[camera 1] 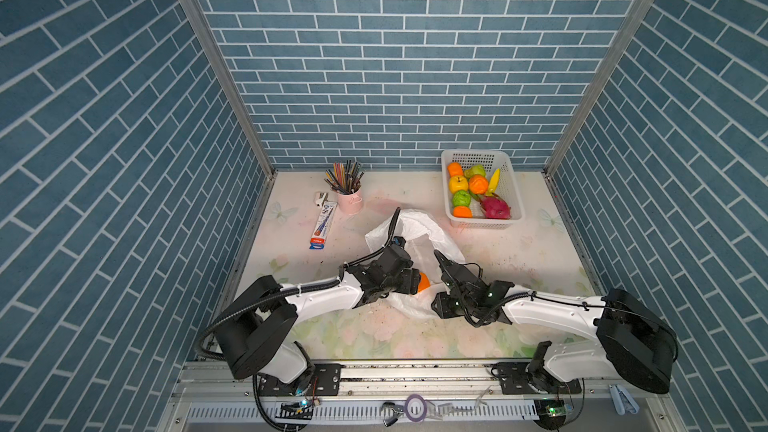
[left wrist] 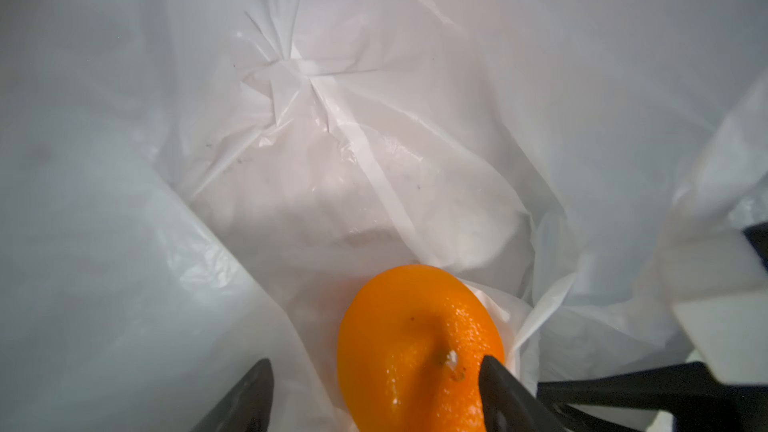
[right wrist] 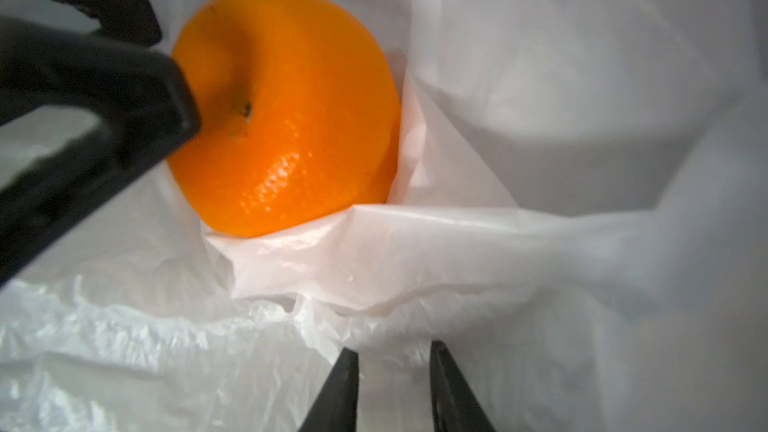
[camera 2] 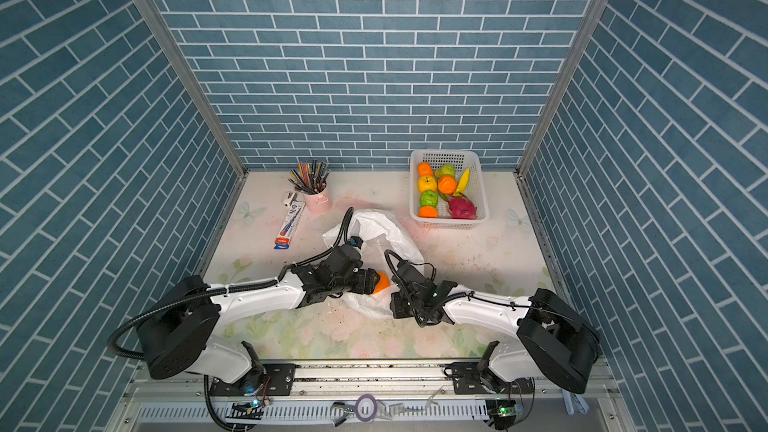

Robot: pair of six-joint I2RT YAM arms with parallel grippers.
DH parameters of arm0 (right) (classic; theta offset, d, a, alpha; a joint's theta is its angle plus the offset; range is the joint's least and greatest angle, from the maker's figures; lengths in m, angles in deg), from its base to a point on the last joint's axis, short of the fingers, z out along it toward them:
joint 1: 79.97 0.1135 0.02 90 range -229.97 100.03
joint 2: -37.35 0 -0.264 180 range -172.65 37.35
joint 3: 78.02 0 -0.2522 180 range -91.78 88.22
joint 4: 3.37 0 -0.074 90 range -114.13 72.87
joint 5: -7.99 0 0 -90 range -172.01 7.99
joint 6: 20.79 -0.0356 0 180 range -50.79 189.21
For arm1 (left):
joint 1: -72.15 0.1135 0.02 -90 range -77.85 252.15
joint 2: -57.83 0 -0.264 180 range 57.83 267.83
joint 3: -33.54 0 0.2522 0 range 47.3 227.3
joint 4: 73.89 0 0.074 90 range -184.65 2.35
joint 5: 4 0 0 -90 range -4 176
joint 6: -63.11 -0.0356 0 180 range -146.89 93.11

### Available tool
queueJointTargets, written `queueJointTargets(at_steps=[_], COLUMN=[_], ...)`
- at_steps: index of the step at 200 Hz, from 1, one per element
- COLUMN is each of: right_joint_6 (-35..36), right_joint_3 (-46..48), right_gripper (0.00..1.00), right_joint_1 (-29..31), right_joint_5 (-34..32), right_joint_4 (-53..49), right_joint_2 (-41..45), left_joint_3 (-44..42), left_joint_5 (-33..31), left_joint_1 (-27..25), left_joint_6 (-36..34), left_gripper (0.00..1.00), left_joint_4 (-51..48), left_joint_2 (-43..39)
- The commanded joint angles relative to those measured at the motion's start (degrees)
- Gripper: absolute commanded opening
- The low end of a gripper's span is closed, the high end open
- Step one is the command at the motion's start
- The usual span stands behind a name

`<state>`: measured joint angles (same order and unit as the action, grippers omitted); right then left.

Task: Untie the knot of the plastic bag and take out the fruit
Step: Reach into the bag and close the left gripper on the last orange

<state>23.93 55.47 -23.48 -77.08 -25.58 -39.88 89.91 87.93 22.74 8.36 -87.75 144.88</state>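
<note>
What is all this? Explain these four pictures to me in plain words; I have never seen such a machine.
Two robot arms stand at the near edge of a flowered table. Two pictures look down from two cameras overhead; the other two come from cameras on each arm's wrist. On the table lie a white plastic bag, a basket of fruit and a pink cup of pencils. Both arms work at the bag. The left fingers stand wide open around an orange, one touching it. The right fingers are close together at a fold of the bag; whether they pinch it is unclear.
</note>
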Motion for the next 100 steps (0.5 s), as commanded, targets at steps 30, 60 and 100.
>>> queueJointTargets(at_steps=[30, 60, 100], right_joint_6=[-2.98, -3.3, -4.18], right_joint_3=[0.8, 0.85, 1.59], right_gripper=[0.32, 0.32, 0.32], right_joint_1=[0.29, 0.37, 0.42], right_joint_5=[-0.71, -0.96, -2.22], right_joint_4=[1.99, 1.94, 2.11], right_joint_2=[-0.9, -0.57, 1.0], left_joint_3=[2.28, 4.2, 4.16], left_joint_5=[6.59, 6.95, 7.22], left_joint_1=[0.26, 0.15, 0.23], left_joint_6=[-0.83, -2.08, -2.51], left_gripper=[0.83, 0.85, 0.73], left_joint_4=[1.38, -0.15, 0.88], left_joint_2=[4.69, 7.87, 7.43])
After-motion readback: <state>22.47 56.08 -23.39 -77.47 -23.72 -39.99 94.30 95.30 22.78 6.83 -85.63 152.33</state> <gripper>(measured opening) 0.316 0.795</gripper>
